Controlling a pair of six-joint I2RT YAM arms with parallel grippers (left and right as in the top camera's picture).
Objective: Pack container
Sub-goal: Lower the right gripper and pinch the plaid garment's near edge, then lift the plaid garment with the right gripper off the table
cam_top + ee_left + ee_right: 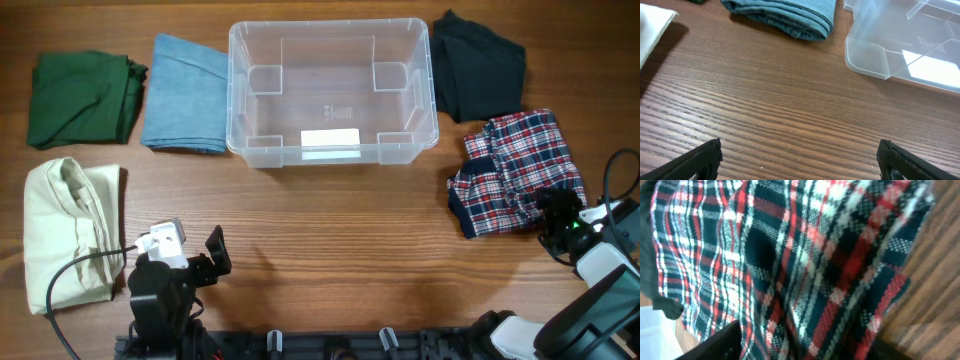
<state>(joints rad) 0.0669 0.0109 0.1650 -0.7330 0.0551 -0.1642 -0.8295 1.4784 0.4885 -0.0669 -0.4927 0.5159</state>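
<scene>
One clear container (330, 100) lies crosswise, label (330, 140) toward the arms, between blue garment (185, 95) and black garment (478, 65). Left jaws gape empty. Right wrist view alone shows right jaws flanking plaid garment (790, 255), grip unclear.

Clear container (330, 24), red-navy plaid garment (510, 165), blue cloth (185, 95), green cloth (80, 95).

You see the container (330, 90) upright and open-topped at the far middle of the table (330, 250): clear plastic, rectangular, rounded corners, thick rim, empty, its white label (330, 140) on the near wall.
</scene>
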